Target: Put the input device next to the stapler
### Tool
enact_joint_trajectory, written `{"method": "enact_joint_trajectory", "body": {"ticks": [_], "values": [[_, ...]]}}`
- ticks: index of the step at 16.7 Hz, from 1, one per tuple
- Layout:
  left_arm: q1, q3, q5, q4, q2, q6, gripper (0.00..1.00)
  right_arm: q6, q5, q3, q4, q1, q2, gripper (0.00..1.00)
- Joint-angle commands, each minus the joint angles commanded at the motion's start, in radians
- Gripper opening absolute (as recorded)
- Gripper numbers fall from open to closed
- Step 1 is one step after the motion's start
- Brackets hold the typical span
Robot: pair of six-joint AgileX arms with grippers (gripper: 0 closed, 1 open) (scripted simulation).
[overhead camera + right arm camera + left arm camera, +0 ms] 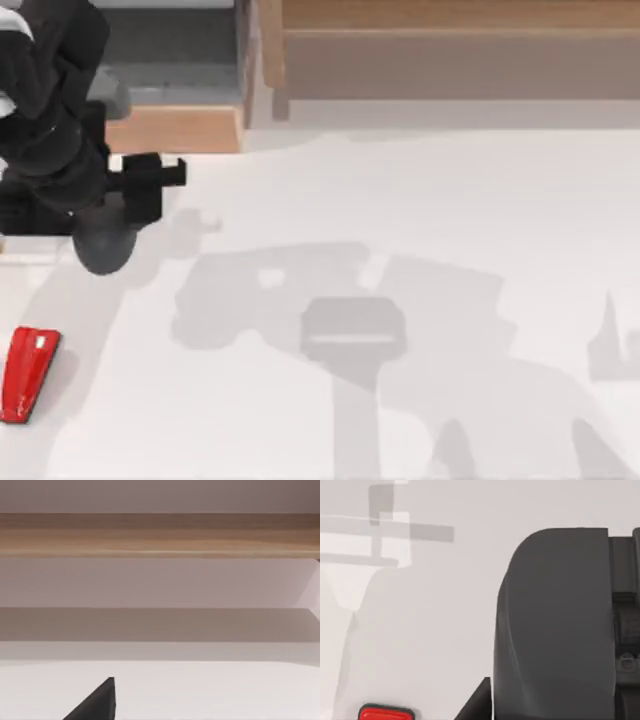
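One dark grey, smooth, egg-shaped input device point(103, 243) hangs at the tip of the left gripper point(110, 225), at the far left of the counter point(400, 200) in the top view. Its rounded end pokes out below the black gripper body, plain and unmarked. In the left wrist view the same lump point(555, 625) looms large and close, matte grey with a softly curved edge, pressed against the black gripper parts beside it. The jaws are pinching it, one black finger bar point(475, 700) showing just beside its lower edge.

Red and wedge-shaped, the stapler point(27, 372) lies flat on the counter near the left edge, long and narrow, with a small white mark near its wider end. It sits nearer the camera than the input device, with open counter between the two. The left wrist view catches just a strip of its red body point(386, 713) at the frame edge.

A wooden ledge point(450, 45) runs along the far side of the counter. The right wrist view shows that ledge point(160, 535) and one dark finger tip point(100, 702); whether the right arm's jaws are spread or together I cannot tell.
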Motion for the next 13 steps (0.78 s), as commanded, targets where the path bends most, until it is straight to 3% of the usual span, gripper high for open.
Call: {"method": "enact_joint_trajectory", "body": {"ticks": [6, 13], "values": [[-0.129, -0.283, -0.012, 0.051, -0.095, -0.057, 0.0, 0.0, 0.0, 0.0, 0.0, 0.0, 0.0, 1.0], [-0.152, -0.337, -0.015, 0.059, -0.11, -0.068, 0.0, 0.0, 0.0, 0.0, 0.0, 0.0, 0.0, 1.0]]}}
